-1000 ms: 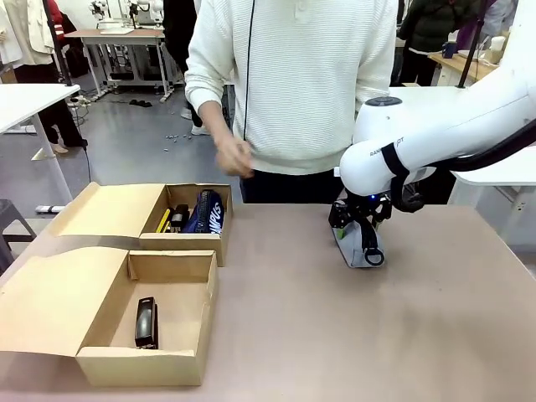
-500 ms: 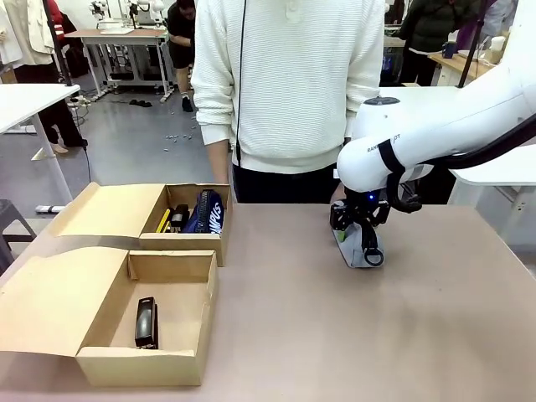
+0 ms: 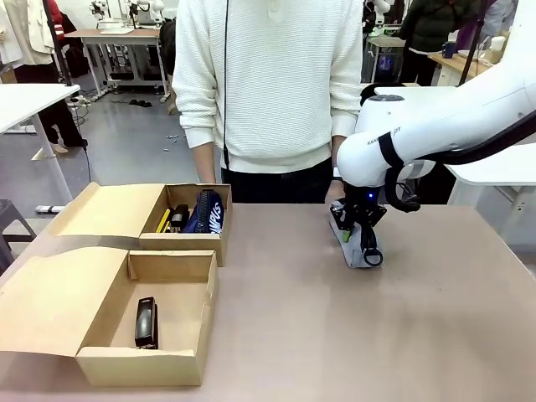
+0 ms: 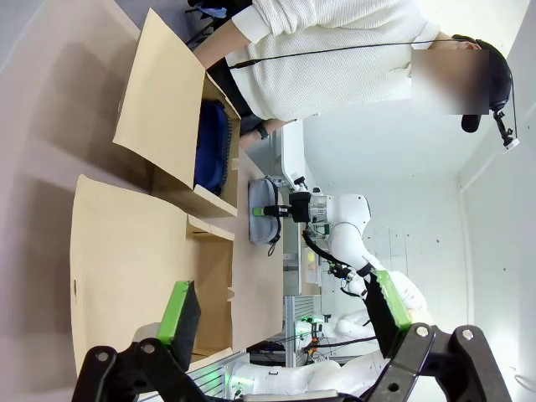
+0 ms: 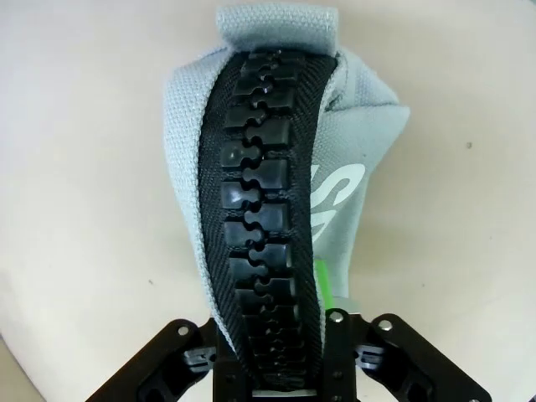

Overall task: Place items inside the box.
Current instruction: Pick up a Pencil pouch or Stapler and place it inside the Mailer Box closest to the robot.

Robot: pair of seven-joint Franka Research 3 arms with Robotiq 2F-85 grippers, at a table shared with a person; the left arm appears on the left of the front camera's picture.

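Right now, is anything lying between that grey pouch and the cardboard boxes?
Nothing visible does. The right gripper clamps the grey pouch, and only bare table lies between it and the far box and near box.

Item: one light grey zip pouch (image 5: 188, 167), zip edge facing you, on the tan table (image 5: 84, 126). A chunky black zip (image 5: 264, 209) runs up its middle to a grey fabric tab (image 5: 276, 23), with white lettering (image 5: 339, 188) on the right flank. Your right gripper (image 5: 270, 322) pinches the near end, a green pad (image 5: 323, 285) against the pouch's side.
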